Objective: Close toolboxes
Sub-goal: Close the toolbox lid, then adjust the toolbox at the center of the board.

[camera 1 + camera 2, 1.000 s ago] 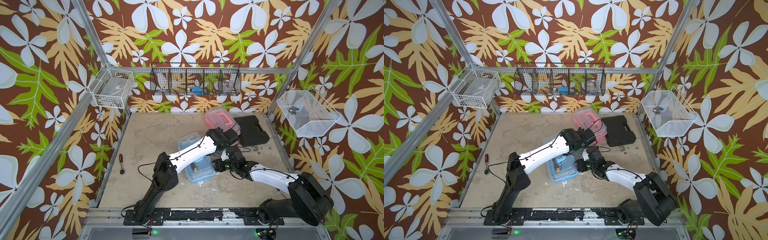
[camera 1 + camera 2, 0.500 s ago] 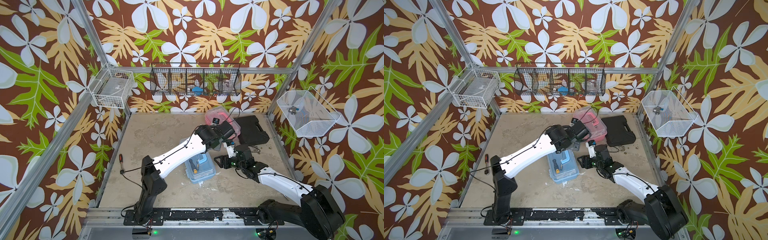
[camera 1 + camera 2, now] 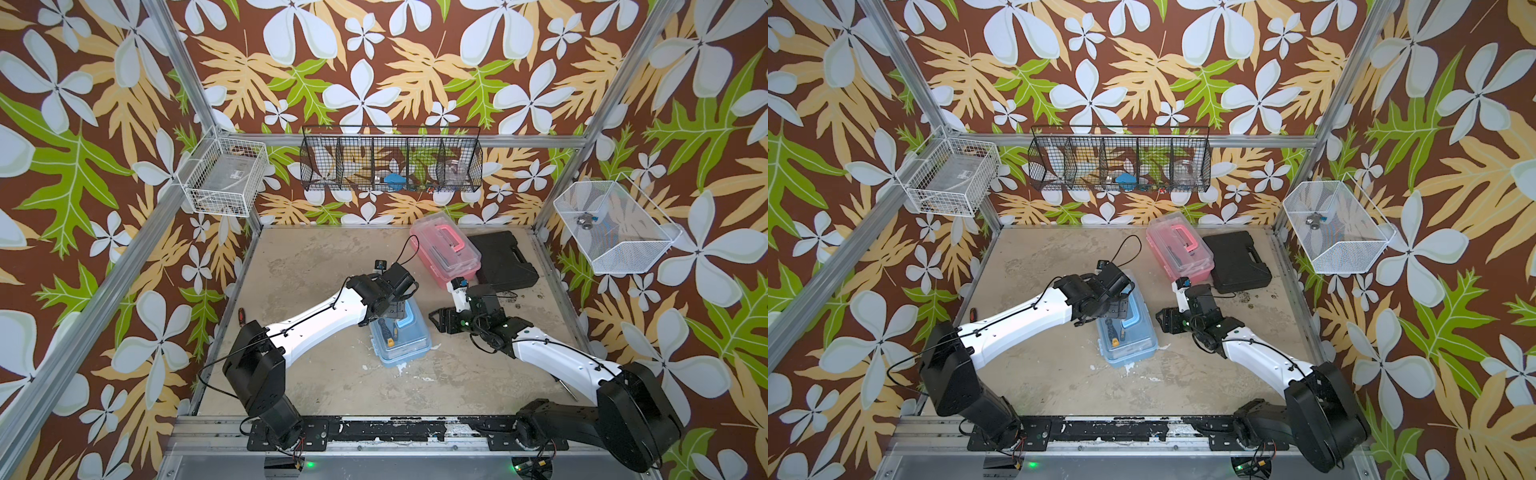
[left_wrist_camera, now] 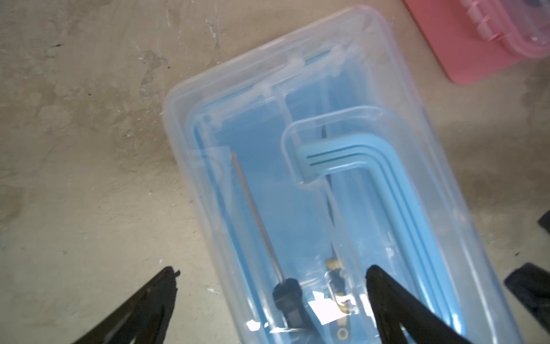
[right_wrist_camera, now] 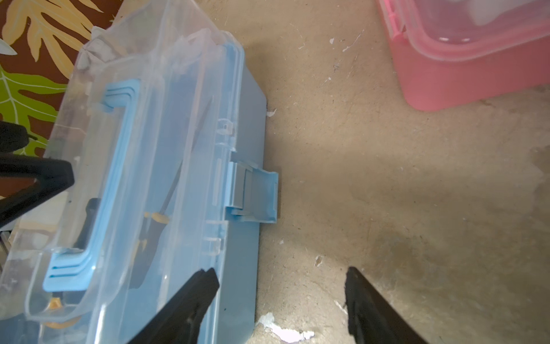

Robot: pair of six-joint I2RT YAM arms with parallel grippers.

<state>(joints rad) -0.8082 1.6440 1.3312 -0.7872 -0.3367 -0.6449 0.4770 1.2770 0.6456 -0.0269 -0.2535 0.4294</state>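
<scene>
The light-blue toolbox (image 3: 401,338) (image 3: 1128,334) lies mid-floor with its clear lid down and its blue handle (image 4: 372,184) flat on the lid. Its blue latch (image 5: 253,193) juts outward from the side. Screwdrivers show through the lid. My left gripper (image 3: 392,309) (image 4: 270,272) hangs open over the box's far end, holding nothing. The right gripper (image 3: 436,322) (image 5: 279,274) is open beside the latch side, one finger (image 5: 196,292) over the lid edge. The pink toolbox (image 3: 444,249) (image 3: 1179,245) stands at the back with its lid down.
A flat black hard case (image 3: 500,259) lies right of the pink toolbox. A small ratchet wrench lies by the floor's left edge. Wire baskets hang on the walls: a white basket (image 3: 224,183), a black basket (image 3: 390,164) and a white mesh basket (image 3: 615,226).
My left gripper drew back from beside the pink toolbox to above the blue one and opened wide. The right jaws widened a little.
</scene>
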